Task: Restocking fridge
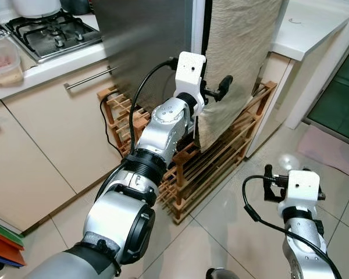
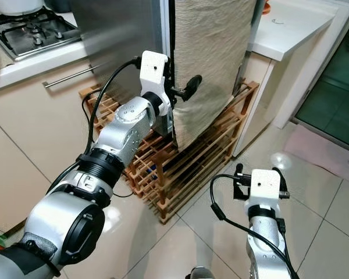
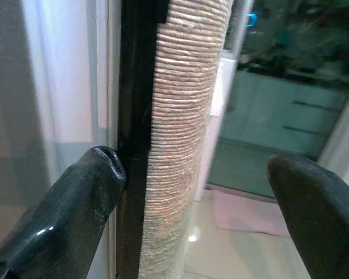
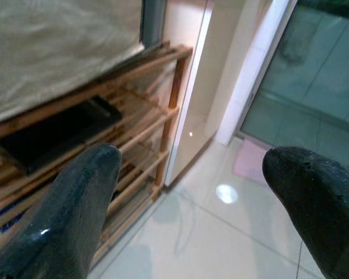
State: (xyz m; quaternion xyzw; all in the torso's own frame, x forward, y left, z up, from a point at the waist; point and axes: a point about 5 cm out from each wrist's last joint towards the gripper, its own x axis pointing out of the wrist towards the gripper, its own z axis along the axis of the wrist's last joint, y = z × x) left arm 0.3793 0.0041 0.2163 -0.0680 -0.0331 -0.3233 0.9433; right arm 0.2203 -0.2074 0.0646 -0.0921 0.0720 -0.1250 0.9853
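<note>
Here the left gripper (image 3: 192, 192) has its jaws spread around the fridge door (image 3: 183, 116) edge, which is covered in woven cloth. The left wrist view shows one finger (image 3: 87, 192) touching the dark seal. The right gripper (image 4: 192, 203), jaws spread, hangs low over the floor (image 4: 221, 232) near the wooden rack (image 1: 221, 157).

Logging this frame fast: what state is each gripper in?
Left gripper: open, fingers straddling the cloth-covered fridge door edge.
Right gripper: open, empty, above the floor.

Place: home kitchen
Cooking: gas hob (image 1: 51, 34) set in a pale countertop (image 1: 58, 63)
Storage: cream cabinets (image 1: 52, 139) with a bar handle (image 1: 88, 78)
Appliance: steel fridge (image 1: 142, 49)
Floor: glossy tiles (image 1: 232, 221), wooden rack (image 1: 212, 157) against the units
</note>
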